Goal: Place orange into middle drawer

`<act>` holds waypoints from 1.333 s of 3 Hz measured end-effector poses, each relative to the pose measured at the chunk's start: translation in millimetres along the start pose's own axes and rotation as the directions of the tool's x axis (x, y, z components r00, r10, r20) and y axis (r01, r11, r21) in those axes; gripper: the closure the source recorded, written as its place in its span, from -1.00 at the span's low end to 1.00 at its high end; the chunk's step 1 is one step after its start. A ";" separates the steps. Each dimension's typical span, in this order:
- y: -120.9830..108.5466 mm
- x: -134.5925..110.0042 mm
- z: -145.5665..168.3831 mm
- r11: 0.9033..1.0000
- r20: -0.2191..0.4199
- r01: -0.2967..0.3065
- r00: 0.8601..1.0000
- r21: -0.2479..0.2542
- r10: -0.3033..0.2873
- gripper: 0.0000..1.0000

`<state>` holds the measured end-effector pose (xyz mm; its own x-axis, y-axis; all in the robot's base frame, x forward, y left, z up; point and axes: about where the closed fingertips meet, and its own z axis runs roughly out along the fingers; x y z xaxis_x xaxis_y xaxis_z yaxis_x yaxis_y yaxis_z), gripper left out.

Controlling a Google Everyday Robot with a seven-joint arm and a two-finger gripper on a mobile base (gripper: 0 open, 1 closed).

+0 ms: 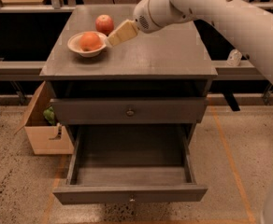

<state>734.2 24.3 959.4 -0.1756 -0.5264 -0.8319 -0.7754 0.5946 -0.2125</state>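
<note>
Nearest the camera, the speckled floor is crossed by thin orange tape lines. The open drawer stands pulled well out, a plain grey box with a flat front and a bare, matte bottom panel. Above it the upper drawer stands slightly open, a small round knob at its centre, with a dark recess between it and the top. Off to the left, on the floor beside the cabinet, is a brown cardboard box with something green tucked inside.

Up on the cabinet top, a flat, dull grey slab, the orange sits inside the cream bowl near the left edge. It is round, smooth and evenly coloured, and fills much of the shallow dish. My gripper is right there, a pale wedge angled down and left, its tip just beside the bowl's right rim. Parted or closed, I can't tell from here.

Just behind the bowl is the red fruit, blotchier and apple-like, resting on the cabinet top itself. My arm, fat, white and glossy, sweeps in from the upper right. Beyond the cabinet's right edge a small white bottle stands on a grey ledge.
</note>
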 end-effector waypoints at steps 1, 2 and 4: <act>6.9 -11.1 30.5 1.000 0.044 0.002 0.999 -0.029 -0.001 -1.00; 7.1 -15.7 61.4 0.999 0.099 0.012 0.995 -0.034 -0.008 -1.00; 15.6 -27.1 115.3 0.995 0.135 0.032 0.991 -0.099 -0.019 -0.64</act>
<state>796.8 118.0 919.5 -0.0779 -0.4509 -0.8892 -0.8372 0.5139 -0.1872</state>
